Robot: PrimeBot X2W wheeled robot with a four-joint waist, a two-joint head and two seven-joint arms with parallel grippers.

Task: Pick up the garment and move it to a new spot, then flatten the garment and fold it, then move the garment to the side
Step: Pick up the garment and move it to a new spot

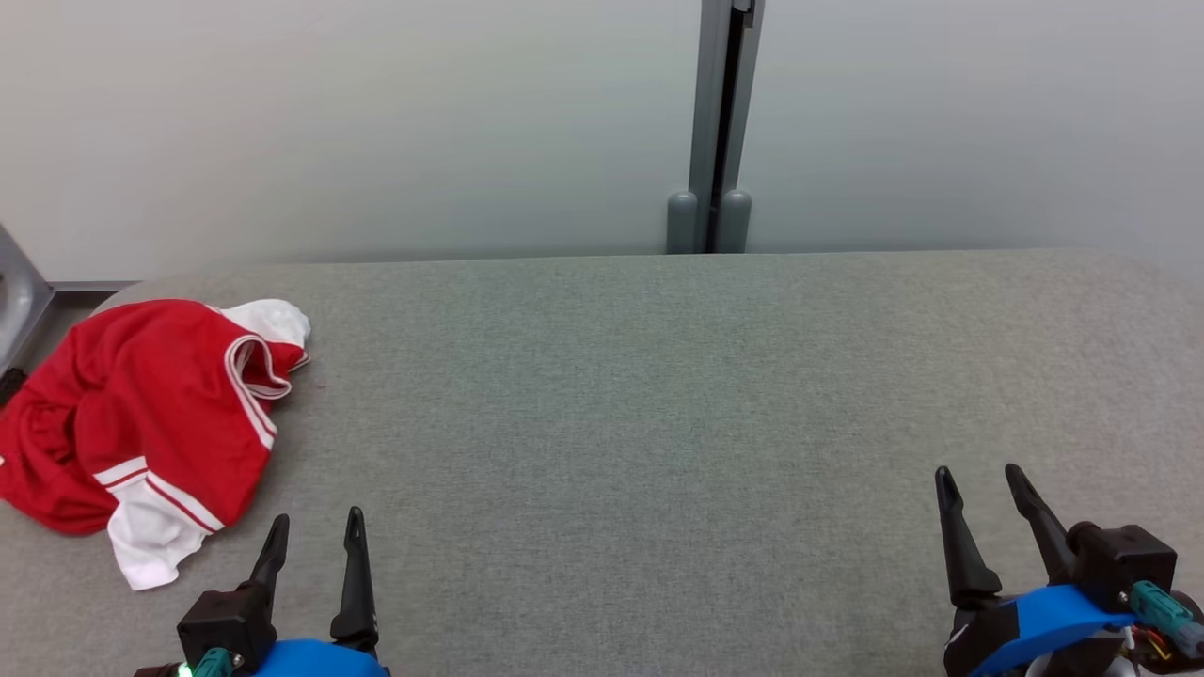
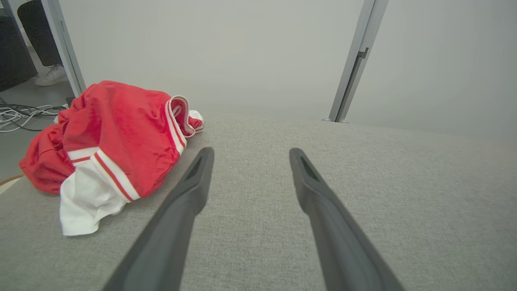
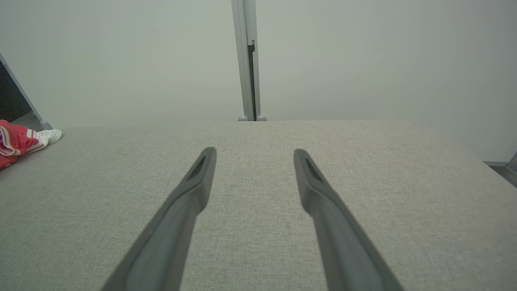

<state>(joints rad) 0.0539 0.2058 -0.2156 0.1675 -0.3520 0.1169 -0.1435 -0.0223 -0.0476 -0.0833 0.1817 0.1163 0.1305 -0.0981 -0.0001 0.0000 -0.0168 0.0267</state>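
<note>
Covering the foreground, a grey woven table surface (image 1: 658, 423) is seen, backed by pale wall panels (image 1: 376, 122) that are joined at a grey metal post (image 1: 720, 122). Past the surface's left edge, floor with loose white cables (image 2: 20, 117) and a person's white shoe (image 2: 50, 74) are caught in the left wrist view. The red garment (image 1: 141, 404) with white trim is found crumpled at the far left of the surface, near the left gripper (image 1: 317, 519) and well apart from the right gripper (image 1: 978, 473). Its long axis is laid roughly near-to-far. A white sleeve end (image 1: 150, 550) is pointed toward the robot, and the trimmed opening (image 1: 259, 367) is turned rightward. Both grippers are spread wide with nothing held.
</note>
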